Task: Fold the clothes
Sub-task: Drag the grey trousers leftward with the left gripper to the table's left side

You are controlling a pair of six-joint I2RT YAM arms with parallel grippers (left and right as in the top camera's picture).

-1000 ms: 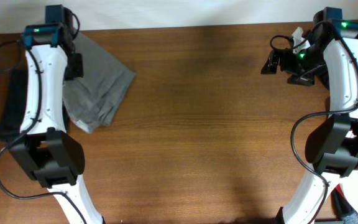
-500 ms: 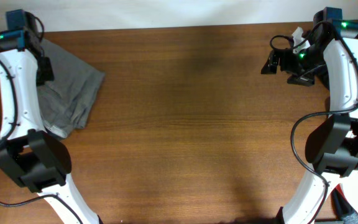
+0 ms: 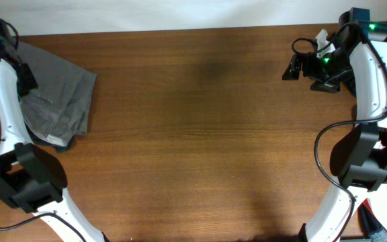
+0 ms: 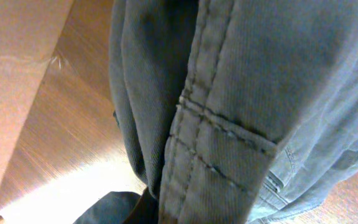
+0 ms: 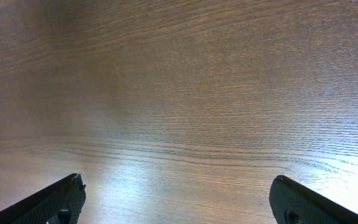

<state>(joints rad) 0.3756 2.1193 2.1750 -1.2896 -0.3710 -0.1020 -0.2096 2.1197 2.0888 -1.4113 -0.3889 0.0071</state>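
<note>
Grained wooden table [image 3: 200, 134] lies below crumpled grey twill trousers [image 3: 62, 94] held by the left gripper.

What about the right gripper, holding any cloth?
No. In the right wrist view the right gripper has its fingers spread wide, with only bare table between them.

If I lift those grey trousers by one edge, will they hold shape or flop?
Likely floppy: the grey trousers hang creased from the left gripper, in loose folds in the left wrist view. Probably fairly heavy for cloth, given the thick double-stitched seam. Pushed, they would likely bunch up rather than slide whole.
</note>
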